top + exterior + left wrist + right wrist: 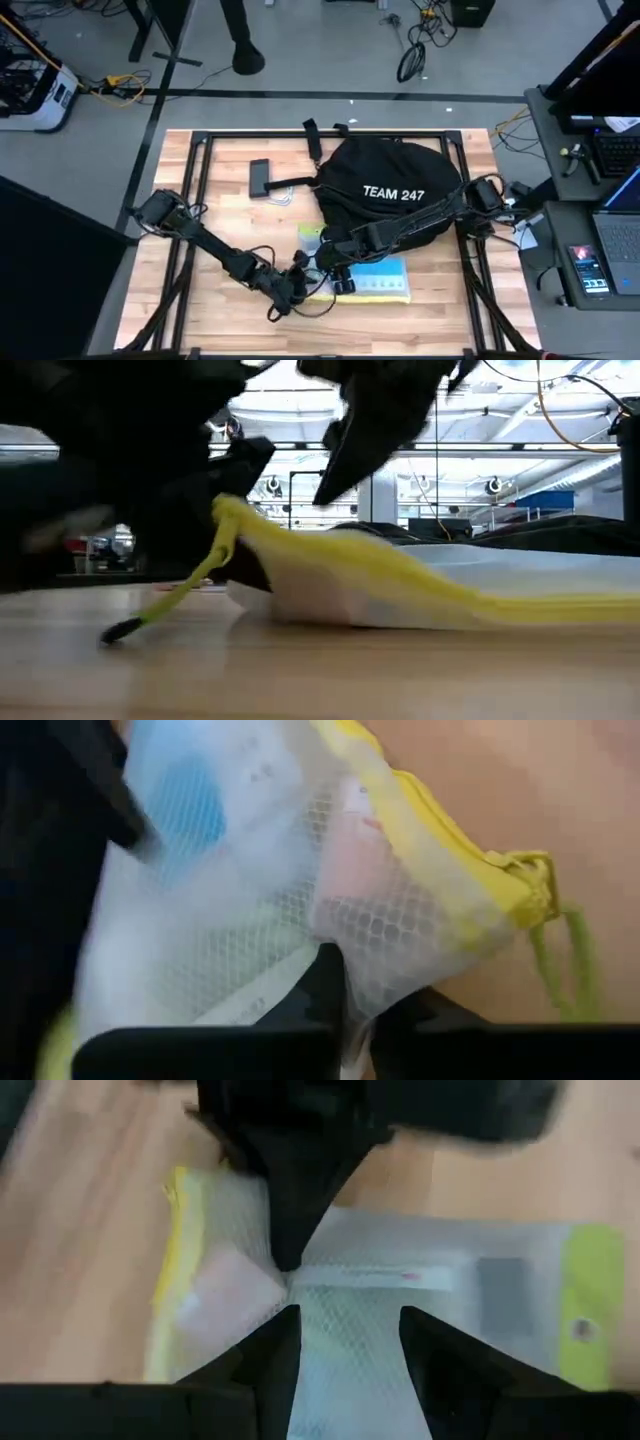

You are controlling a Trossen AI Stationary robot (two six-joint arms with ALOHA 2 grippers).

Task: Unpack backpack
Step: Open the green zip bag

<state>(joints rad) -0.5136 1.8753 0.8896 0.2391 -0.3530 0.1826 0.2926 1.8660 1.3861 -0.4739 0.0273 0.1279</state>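
- The counter (200,310) is pale wood planks with a black frame around it.
- The backpack (390,185), black with white "TEAM 247" lettering, lies toward the far right of the counter, straps trailing toward the far edge.
- The right arm (440,205) reaches from the right side across the near part of the backpack; the left arm (215,250) runs from the left side diagonally toward the near middle.
- A mesh pouch (375,282), white with yellow trim and a yellow cord, lies flat on the counter just in front of the backpack; blue and white contents show through the mesh.
- A dark flat device (259,177) with a white cable lies left of the backpack, apart from it.
- The left gripper (345,982) is at the pouch's left end, jaws closed on a pinch of the mesh.
- The right gripper (345,1342) hangs over the same end of the pouch, jaws parted and holding nothing, the mesh showing between them.
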